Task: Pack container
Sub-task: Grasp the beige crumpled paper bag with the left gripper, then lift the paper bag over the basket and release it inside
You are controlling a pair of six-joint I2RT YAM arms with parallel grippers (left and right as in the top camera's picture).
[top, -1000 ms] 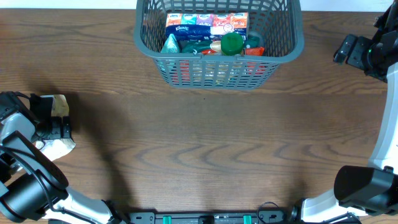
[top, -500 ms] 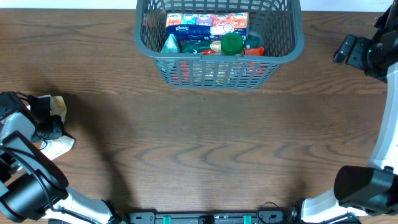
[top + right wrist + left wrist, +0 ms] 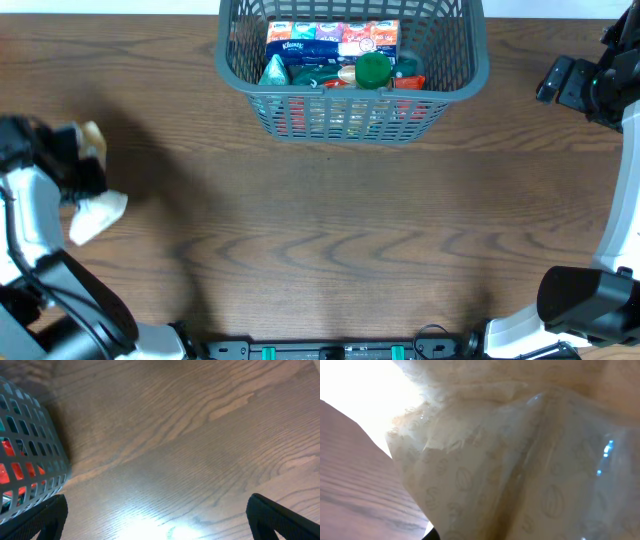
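The dark grey slotted container (image 3: 455,88) stands at the back centre and holds several grocery items, among them a tissue multipack (image 3: 332,36) and a green-lidded jar (image 3: 373,70). At the far left my left gripper (image 3: 85,172) is shut on a pale, clear-plastic printed bag (image 3: 98,214). That bag (image 3: 510,460) fills the left wrist view and hides the fingers. My right gripper (image 3: 573,84) hovers at the far right, beside the container. Its jaws stand wide open over bare wood (image 3: 157,520), and the container's wall (image 3: 30,460) shows at the left of the right wrist view.
The brown wooden table (image 3: 340,240) stretches between the left arm and the container. The right arm's base (image 3: 585,300) sits at the front right corner, and the left arm's base (image 3: 50,310) at the front left.
My left gripper has closed on the bag and moved away from the front edge, and upward, taking the bag with it. The right arm has not moved.
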